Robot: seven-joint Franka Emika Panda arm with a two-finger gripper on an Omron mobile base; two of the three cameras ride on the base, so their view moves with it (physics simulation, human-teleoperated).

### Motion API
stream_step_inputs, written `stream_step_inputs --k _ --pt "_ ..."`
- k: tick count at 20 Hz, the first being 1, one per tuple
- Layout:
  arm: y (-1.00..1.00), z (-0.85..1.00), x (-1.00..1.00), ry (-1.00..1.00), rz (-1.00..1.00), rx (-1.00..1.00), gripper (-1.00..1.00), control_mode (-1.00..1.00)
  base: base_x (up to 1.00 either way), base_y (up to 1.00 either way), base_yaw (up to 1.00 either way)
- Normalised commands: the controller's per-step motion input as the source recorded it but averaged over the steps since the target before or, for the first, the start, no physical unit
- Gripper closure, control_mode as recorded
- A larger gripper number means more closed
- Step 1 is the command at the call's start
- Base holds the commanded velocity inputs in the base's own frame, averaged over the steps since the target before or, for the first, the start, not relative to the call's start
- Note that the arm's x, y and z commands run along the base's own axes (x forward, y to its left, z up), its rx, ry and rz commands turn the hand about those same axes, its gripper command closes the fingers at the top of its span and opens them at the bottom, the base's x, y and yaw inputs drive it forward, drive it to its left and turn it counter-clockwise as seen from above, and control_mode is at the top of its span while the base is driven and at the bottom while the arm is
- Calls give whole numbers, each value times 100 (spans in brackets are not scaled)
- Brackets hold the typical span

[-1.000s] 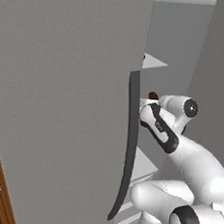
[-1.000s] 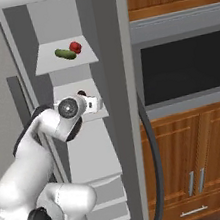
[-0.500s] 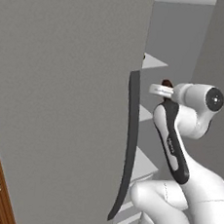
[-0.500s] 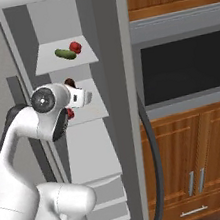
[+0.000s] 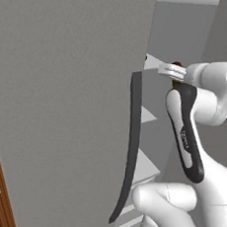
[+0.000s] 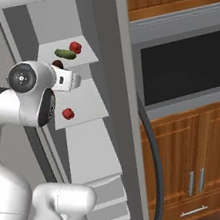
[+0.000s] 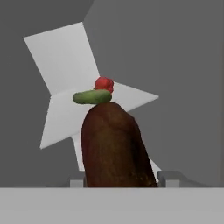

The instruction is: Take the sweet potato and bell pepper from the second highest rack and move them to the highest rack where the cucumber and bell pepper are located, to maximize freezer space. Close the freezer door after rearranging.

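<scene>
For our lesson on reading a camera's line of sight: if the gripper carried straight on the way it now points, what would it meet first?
Shut on the sweet potato, the gripper points at the top shelf. The cucumber looks first in line, the red bell pepper just behind it, though depth is hard to judge.

You're looking at a dark brown sweet potato (image 7: 114,148) with a green cucumber (image 6: 64,53) and a red bell pepper (image 6: 75,47) beyond it on a pale grey shelf (image 6: 86,59), another red pepper (image 6: 68,113) lower down, matte grey freezer door (image 5: 63,95), dark handle (image 5: 130,147), warm brown wood cabinets (image 6: 199,147) to the right
</scene>
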Motion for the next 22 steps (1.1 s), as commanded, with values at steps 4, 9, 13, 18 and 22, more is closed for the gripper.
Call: stream_step_inputs --k 4,9,13,18,22 --pt "37 40 9 -1 0 0 100 -100 0 0 0" --pt "25 7 27 0 2 0 100 -100 0 0 0" --pt "4 0 50 0 19 0 100 -100 0 0 0" --pt "0 0 57 0 34 0 100 -100 0 0 0" --pt "4 0 49 14 19 -8 100 -100 0 0 0"
